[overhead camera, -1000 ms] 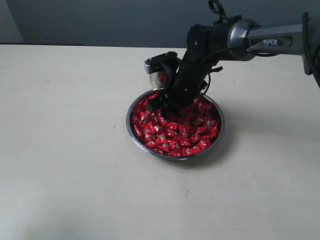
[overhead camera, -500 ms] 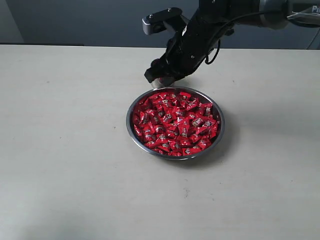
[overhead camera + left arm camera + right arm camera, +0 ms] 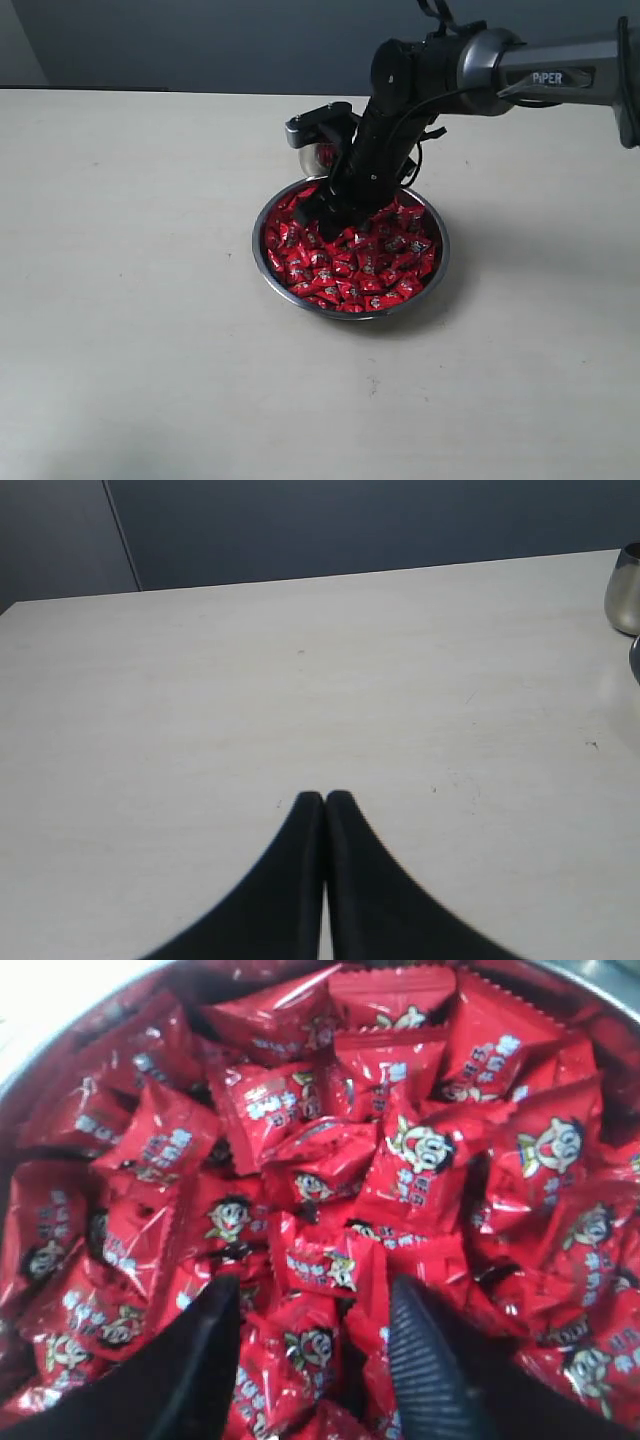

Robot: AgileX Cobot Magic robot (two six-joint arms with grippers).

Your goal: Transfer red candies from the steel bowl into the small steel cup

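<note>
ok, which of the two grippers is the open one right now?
The right gripper, down in the steel bowl: its fingers stand apart with red candies between them. The left gripper is shut, fingertips touching, above the table.

Beneath the pincer you see glossy, crinkled wrappers on the red candies, a mirror-polished steel bowl, and a matt table.

We take this for a robotics lab bench: a plain pale tabletop, a flat dark blue-grey wall along its far edge, and a grey arm lettered PIPER stretched in from the right.
</note>
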